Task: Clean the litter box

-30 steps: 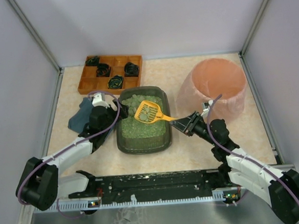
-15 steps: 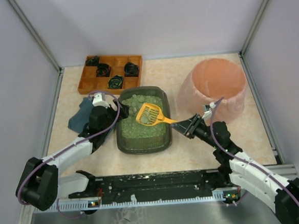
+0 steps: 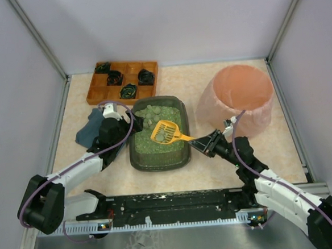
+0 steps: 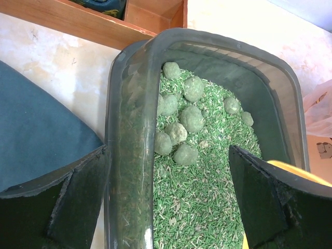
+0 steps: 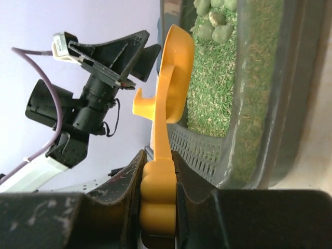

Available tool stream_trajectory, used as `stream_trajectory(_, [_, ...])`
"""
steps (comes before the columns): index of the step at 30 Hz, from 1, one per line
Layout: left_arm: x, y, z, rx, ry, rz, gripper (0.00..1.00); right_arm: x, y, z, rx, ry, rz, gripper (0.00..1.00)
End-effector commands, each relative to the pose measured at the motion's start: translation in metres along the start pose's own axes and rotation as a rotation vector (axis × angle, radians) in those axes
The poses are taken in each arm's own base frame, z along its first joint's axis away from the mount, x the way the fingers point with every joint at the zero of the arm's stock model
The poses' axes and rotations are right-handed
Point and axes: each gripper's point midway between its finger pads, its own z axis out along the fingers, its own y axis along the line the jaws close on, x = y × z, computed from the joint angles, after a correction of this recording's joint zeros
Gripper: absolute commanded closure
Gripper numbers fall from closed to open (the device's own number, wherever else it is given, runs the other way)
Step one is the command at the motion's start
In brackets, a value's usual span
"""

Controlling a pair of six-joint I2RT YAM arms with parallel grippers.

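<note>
The dark grey-green litter box [image 3: 136,157] holds green litter, with several round clumps [image 3: 149,115] at its far end; it also shows in the left wrist view [image 4: 130,104]. My right gripper [image 3: 200,144] is shut on the handle of an orange slotted scoop [image 3: 165,131], whose head hangs over the middle of the litter. The scoop [image 5: 171,93] and the box [image 5: 254,78] show in the right wrist view. My left gripper [image 3: 121,134] is open, its jaws on either side of the box's left wall [image 4: 124,171], and it grips nothing.
An orange-brown wooden compartment tray [image 3: 121,82] with dark objects stands at the back left. A tall pink bag-lined bin [image 3: 236,98] stands at the right. A blue cloth [image 3: 89,132] lies left of the box, under the left arm.
My right gripper has drawn the scoop toward the near side and lowered it over the litter. The left arm has not moved.
</note>
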Motion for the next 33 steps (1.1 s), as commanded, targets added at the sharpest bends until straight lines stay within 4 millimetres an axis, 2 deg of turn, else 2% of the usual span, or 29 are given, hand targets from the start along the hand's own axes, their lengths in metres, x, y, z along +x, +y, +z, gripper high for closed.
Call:
stream_trajectory(1, [-0.003,-0.005,0.000,0.022,-0.014,0.007,0.02,-0.029,0.018,-0.009,-0.056,-0.158,0.034,1.00])
stream_trajectory(3, [-0.003,-0.005,-0.001,0.026,-0.018,0.006,0.02,-0.020,0.031,-0.008,-0.111,-0.109,0.019,1.00])
stream_trajectory(5, [-0.002,-0.006,0.000,0.030,-0.014,0.006,0.02,-0.003,0.036,0.000,-0.114,-0.010,-0.020,1.00])
stream_trajectory(6, [-0.001,-0.006,0.001,0.030,-0.010,0.008,0.02,-0.004,0.034,-0.001,-0.106,-0.009,-0.020,1.00])
stream_trajectory(9, [-0.001,-0.006,0.001,0.024,-0.006,0.008,0.03,-0.030,0.016,-0.010,-0.068,-0.171,0.072,1.00])
stream_trajectory(10, [-0.002,-0.006,0.001,0.025,-0.010,0.007,0.03,-0.028,0.020,-0.010,-0.089,-0.162,0.084,1.00])
stream_trajectory(13, [-0.002,-0.006,0.000,0.031,-0.016,0.006,0.03,-0.002,0.049,0.001,-0.152,0.002,0.031,1.00])
stream_trajectory(14, [-0.002,-0.007,0.001,0.032,-0.013,0.008,0.03,-0.001,0.051,0.003,-0.157,0.013,0.028,1.00])
stream_trajectory(17, [-0.002,-0.006,0.001,0.026,-0.010,0.011,0.03,-0.023,0.023,-0.001,-0.060,-0.109,0.076,1.00])
stream_trajectory(18, [-0.002,-0.005,0.000,0.026,-0.012,0.010,0.03,-0.026,0.022,-0.003,-0.074,-0.135,0.097,1.00])
stream_trajectory(22, [-0.002,-0.006,0.001,0.032,-0.017,0.010,0.03,-0.002,0.046,0.006,-0.161,-0.002,0.060,1.00])
stream_trajectory(23, [-0.001,-0.006,0.001,0.031,-0.012,0.011,0.03,-0.006,0.044,0.005,-0.160,-0.022,0.068,1.00])
stream_trajectory(25, [-0.001,-0.005,0.002,0.024,-0.005,0.011,0.03,-0.023,0.021,-0.002,-0.098,-0.122,0.135,1.00])
stream_trajectory(26, [-0.001,-0.005,0.002,0.025,-0.007,0.011,0.03,-0.030,0.020,-0.004,-0.098,-0.162,0.147,1.00])
stream_trajectory(28, [-0.002,-0.006,0.001,0.030,-0.014,0.010,0.03,-0.020,0.040,0.002,-0.135,-0.101,0.093,1.00])
stream_trajectory(30, [-0.001,-0.006,0.001,0.034,-0.011,0.010,0.03,0.002,0.059,0.009,-0.175,0.023,0.029,1.00])
stream_trajectory(31, [-0.001,-0.006,0.002,0.033,-0.008,0.012,0.03,0.001,0.058,0.009,-0.175,0.022,0.025,1.00])
stream_trajectory(33, [0.000,-0.006,0.002,0.027,-0.001,0.012,0.03,-0.017,0.029,0.004,-0.087,-0.077,0.076,1.00])
